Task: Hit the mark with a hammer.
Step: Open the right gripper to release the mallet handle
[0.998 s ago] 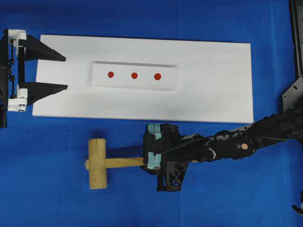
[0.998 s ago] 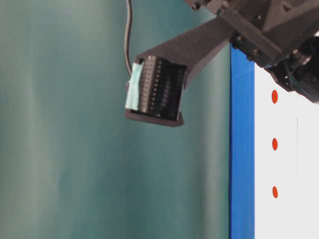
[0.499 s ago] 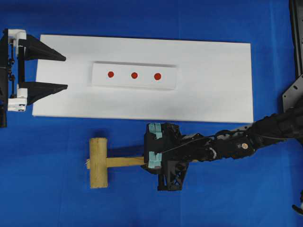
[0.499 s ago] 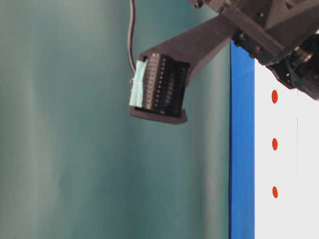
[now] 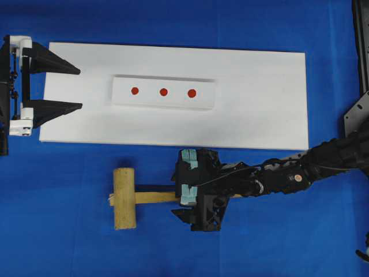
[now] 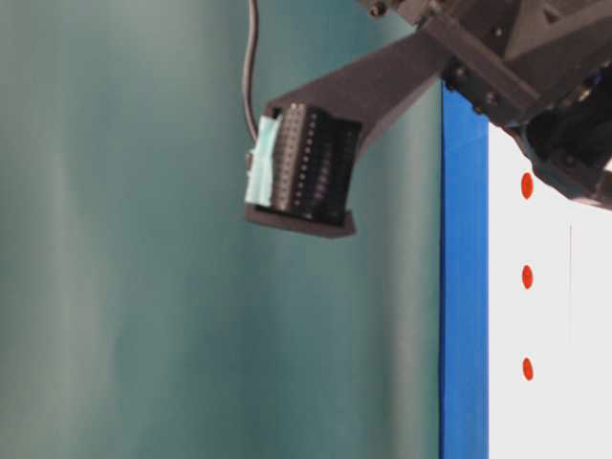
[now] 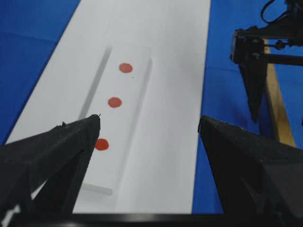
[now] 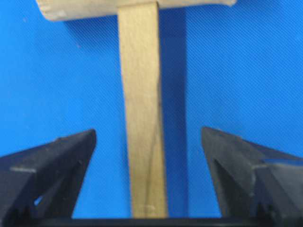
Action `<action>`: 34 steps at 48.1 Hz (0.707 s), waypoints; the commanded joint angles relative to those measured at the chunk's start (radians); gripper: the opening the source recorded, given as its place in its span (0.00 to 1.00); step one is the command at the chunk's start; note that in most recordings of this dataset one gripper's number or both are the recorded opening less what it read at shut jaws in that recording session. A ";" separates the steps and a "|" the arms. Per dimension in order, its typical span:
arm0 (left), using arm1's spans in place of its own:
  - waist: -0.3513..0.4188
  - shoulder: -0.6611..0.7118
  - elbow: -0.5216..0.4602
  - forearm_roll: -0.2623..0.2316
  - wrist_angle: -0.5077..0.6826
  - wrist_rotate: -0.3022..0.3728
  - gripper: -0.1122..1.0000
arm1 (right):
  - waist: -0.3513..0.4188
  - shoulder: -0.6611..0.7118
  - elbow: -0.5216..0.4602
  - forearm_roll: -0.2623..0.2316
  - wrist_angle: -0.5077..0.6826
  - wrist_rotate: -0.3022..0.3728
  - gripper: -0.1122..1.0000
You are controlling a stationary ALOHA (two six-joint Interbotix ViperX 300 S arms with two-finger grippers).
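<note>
Hammer (image 5: pixel 130 198) flat on blue surface (image 5: pixel 69 242), handle between right gripper (image 8: pixel 147 142) fingers spread wide, apparently just let go; left gripper (image 7: pixel 149 125) wide, idle at board's (image 5: pixel 259 104) end; mark (image 5: pixel 192 93) on block (image 5: pixel 164 92), well apart.

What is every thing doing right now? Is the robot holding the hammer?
hammer: lying flat on the blue table, not held.
right gripper: open, a finger on each side of the handle, not touching.
left gripper: open, empty.
mark: uncovered on the white block.
</note>
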 commanded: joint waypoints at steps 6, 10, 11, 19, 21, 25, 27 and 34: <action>0.003 0.003 -0.011 -0.002 -0.003 0.000 0.85 | 0.003 -0.043 -0.012 0.000 0.000 -0.003 0.83; 0.005 0.000 -0.011 -0.002 -0.003 0.005 0.85 | 0.002 -0.078 -0.006 -0.003 0.005 -0.008 0.83; 0.003 0.000 -0.011 -0.002 -0.002 0.006 0.85 | 0.003 -0.095 -0.003 -0.003 0.006 -0.011 0.83; 0.003 -0.020 -0.008 0.000 -0.002 0.012 0.85 | 0.002 -0.193 0.031 -0.008 0.011 -0.032 0.83; 0.002 -0.028 -0.006 -0.002 -0.002 0.014 0.85 | 0.002 -0.218 0.043 -0.006 0.006 -0.040 0.83; 0.002 -0.048 -0.005 -0.002 -0.002 0.014 0.85 | -0.003 -0.259 0.064 -0.006 0.002 -0.052 0.83; 0.002 -0.057 -0.003 -0.002 -0.002 0.014 0.85 | -0.008 -0.270 0.071 -0.006 -0.003 -0.055 0.83; 0.002 -0.074 0.000 -0.002 0.009 0.014 0.85 | -0.034 -0.279 0.084 -0.008 -0.008 -0.061 0.83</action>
